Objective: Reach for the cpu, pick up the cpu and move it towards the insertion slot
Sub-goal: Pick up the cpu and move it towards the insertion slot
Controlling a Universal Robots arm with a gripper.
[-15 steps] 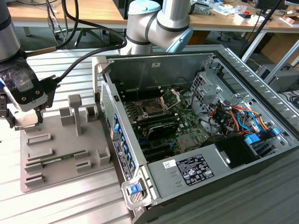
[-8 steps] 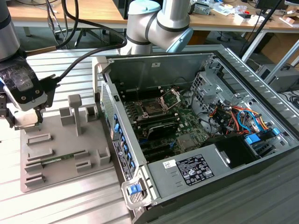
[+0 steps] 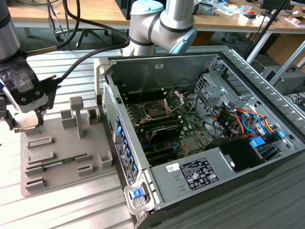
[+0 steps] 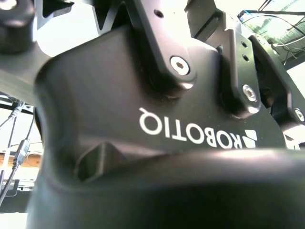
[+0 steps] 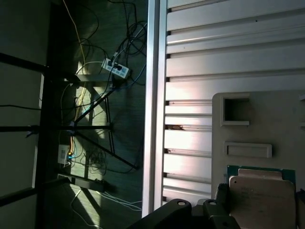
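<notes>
The black gripper (image 3: 22,125) on the end of the grey robot arm is seen at the exterior view's left. It is held low over the back corner of a flat grey plastic holder tray (image 3: 62,143). The gripper is half open. Its black body (image 4: 143,105) is seen from very close in the second wrist view.

In the first wrist view, a dark part of the gripper is seen just beside the cpu (image 5: 259,195), a small flat square chip with a silvery top and a thin green edge. The cpu is above the grey tray. The cpu is held between the gripper's fingers.

A long thin green memory stick (image 3: 59,163) is laid in a groove nearer the front of the tray. The tray is set on a silver ribbed metal table (image 3: 71,210).

An open grey computer case (image 3: 157,59) is placed beside the tray, toward the exterior view's right. Inside it, on a green board, the insertion slot (image 3: 155,111) is seen. It is a dark square socket with a silver frame, and its wire bracket (image 3: 174,99) is lifted up. The slot is well apart from the gripper and the cpu.

Past the table's edge, loose wires and a white power strip (image 5: 116,69) are seen on the floor.
</notes>
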